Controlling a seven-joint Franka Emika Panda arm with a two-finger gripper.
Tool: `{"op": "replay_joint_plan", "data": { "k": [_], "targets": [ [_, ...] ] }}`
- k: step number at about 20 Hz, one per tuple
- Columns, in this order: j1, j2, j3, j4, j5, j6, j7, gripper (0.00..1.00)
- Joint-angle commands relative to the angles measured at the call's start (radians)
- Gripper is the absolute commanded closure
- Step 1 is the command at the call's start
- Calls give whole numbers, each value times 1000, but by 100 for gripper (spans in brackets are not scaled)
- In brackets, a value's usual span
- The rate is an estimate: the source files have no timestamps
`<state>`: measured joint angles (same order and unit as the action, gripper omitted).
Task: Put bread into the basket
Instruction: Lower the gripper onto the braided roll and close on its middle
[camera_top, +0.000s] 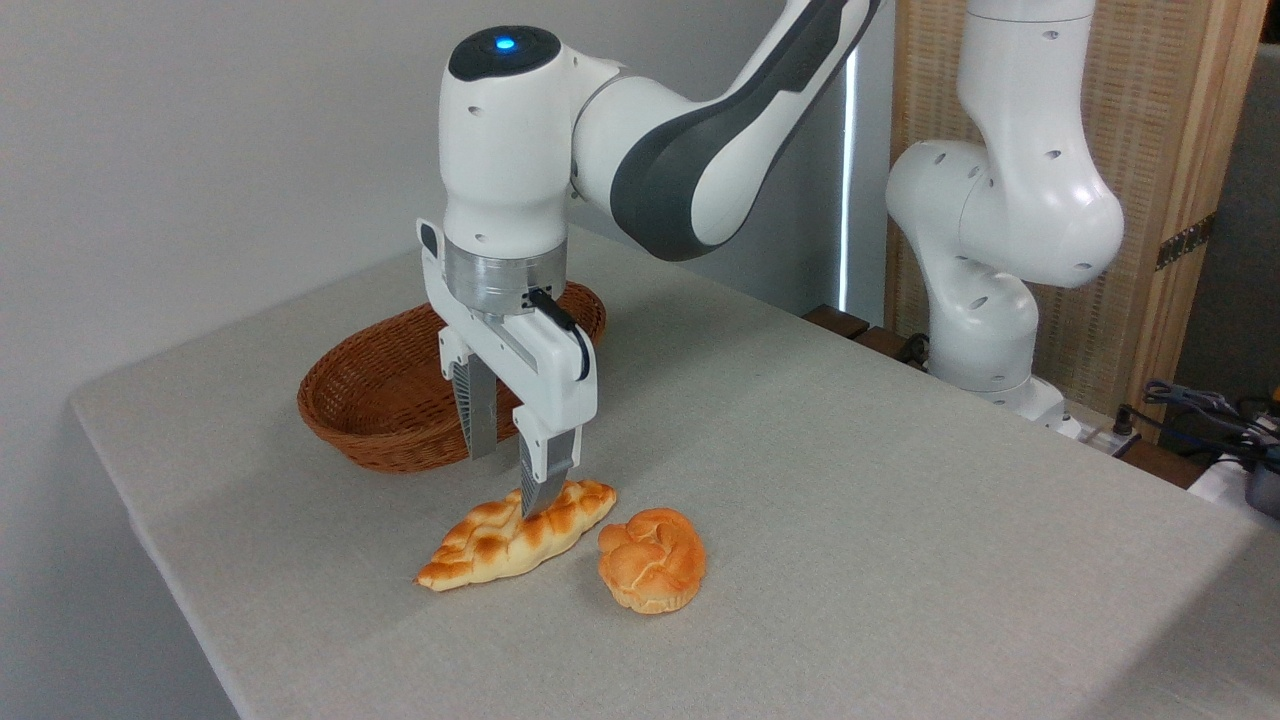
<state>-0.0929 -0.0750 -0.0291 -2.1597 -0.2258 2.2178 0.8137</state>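
Note:
The bread (490, 545), a long golden braided loaf with browned bumps, lies on the grey table near its front. My gripper (508, 487) is open and points straight down over the loaf's right half. The tip of the nearer finger (541, 480) overlaps the loaf's top in the picture; whether it touches is unclear. Nothing is held between the fingers. The basket (345, 425), oval and reddish-brown wicker, stands just behind the loaf to the left. It looks empty, and the gripper hides part of it.
A round orange knotted bun (652, 558) sits just right of the loaf. The table's left edge (140, 530) drops off close to the basket. My arm's white base (985, 340) stands at the back right, with cables (1210, 415) beyond.

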Motion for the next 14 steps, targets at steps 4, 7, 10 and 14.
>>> {"op": "replay_joint_plan", "data": {
  "k": [4, 7, 10, 14],
  "targets": [
    [-4, 17, -2, 0, 35, 34, -4, 5],
    [-4, 18, -2, -2, 72, 34, -4, 5],
    [-5, 24, -3, -2, 98, 34, -4, 5],
    [-18, 40, -5, -9, 125, 34, -4, 5]
  ]
}}
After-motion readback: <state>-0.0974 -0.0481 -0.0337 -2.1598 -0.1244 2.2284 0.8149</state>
